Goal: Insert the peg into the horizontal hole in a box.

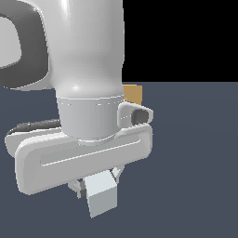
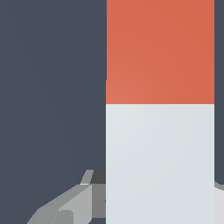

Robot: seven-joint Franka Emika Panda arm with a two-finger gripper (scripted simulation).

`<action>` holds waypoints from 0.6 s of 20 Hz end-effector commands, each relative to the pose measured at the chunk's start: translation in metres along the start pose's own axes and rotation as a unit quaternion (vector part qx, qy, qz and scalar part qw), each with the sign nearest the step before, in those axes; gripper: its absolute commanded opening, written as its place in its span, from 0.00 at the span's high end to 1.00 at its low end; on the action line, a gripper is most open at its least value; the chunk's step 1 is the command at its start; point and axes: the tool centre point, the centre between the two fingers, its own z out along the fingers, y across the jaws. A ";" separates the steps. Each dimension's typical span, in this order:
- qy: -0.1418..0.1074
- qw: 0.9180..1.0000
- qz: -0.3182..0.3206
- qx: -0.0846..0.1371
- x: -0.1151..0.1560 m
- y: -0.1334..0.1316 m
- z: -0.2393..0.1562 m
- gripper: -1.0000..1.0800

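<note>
The peg [image 2: 160, 131] fills much of the wrist view, with its orange-red section [image 2: 160, 52] leading away from the hand and its white-grey section between the fingers. In the exterior view only its white-grey end [image 1: 102, 197] sticks out below the hand. My gripper [image 1: 98, 183] is shut on the peg, with grey fingers [image 2: 72, 203] pressed against both of its sides. A corner of the tan box [image 1: 133, 94] shows behind the arm, further back on the floor. The hole is hidden by the arm.
The white arm and hand [image 1: 88, 93] block most of the exterior view's left and middle. The dark blue-grey floor [image 1: 195, 153] stretches across the exterior view's right.
</note>
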 end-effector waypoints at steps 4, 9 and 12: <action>0.000 1.000 0.000 0.000 0.001 0.001 0.000 1.00; 0.000 1.000 0.005 0.000 0.012 0.009 -0.004 1.00; 0.000 1.000 0.010 0.000 0.024 0.017 -0.007 1.00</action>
